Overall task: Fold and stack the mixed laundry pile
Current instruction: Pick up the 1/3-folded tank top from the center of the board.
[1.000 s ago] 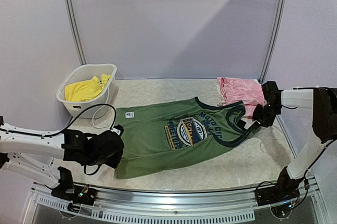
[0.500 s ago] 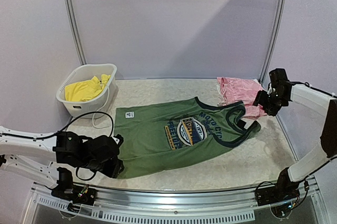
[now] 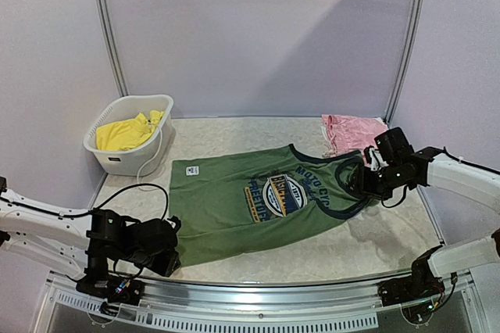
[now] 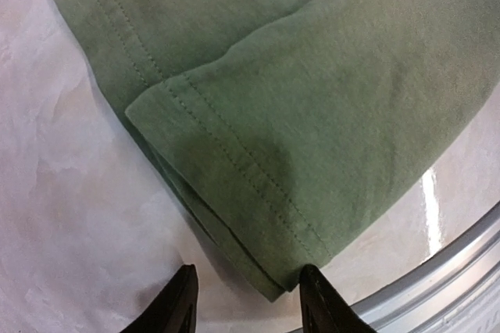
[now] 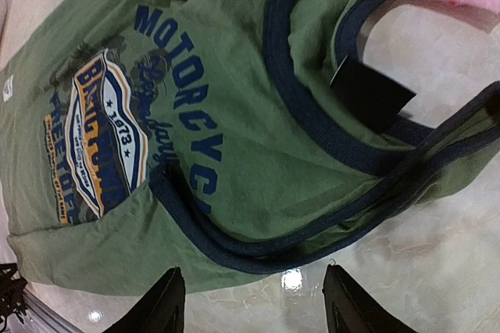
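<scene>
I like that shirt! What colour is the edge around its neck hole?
Dark blue trim on the green top; clearest in the right wrist view.

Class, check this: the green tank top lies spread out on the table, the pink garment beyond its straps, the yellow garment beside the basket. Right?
Not quite. The yellow garment lies inside the basket, not beside it; the top view shows this. The tank top and pink garment are as stated.
</scene>
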Motion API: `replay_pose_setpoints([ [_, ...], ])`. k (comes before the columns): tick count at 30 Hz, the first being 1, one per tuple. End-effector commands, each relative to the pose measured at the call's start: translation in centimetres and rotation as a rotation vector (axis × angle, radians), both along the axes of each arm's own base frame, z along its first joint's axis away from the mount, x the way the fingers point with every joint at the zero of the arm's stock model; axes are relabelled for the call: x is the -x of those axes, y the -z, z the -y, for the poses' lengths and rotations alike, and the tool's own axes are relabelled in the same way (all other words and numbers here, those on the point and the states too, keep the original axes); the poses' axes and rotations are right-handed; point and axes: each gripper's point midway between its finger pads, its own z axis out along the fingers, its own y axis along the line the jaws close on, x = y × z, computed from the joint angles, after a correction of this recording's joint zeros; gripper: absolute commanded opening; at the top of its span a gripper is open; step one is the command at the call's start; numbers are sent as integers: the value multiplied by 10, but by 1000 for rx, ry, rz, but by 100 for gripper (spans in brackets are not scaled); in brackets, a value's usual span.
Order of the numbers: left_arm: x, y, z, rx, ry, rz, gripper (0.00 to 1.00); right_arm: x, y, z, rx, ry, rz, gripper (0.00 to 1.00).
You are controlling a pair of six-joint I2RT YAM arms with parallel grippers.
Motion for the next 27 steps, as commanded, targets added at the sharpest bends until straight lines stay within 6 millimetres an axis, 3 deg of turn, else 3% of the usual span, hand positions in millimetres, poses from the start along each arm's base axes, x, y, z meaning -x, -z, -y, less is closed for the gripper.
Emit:
replay_pose_setpoints([
  [1, -6, -5, 9, 63, -18, 46, 45, 2, 22, -19, -16, -45, -44, 61],
  [6, -2, 2, 11, 84, -33, 21, 46, -12, 44, -28, -2, -59, -69, 58],
  [10, -1, 9, 12, 80, -38, 10, 43, -12, 76, -22, 56, -43, -149, 55],
  [15, -3, 14, 15, 80, -35, 16, 8, 6, 104, -10, 91, 5, -217, 50],
  [17, -3, 14, 15, 82, -40, 15, 0, 14, 109, -4, 104, 25, -236, 47],
  [22, 2, 7, 9, 69, -50, 2, 0, 40, 111, 9, 132, 72, -271, 41],
  [27, 14, 3, -4, 24, -50, -29, 0, 64, 103, 5, 143, 107, -245, 36],
])
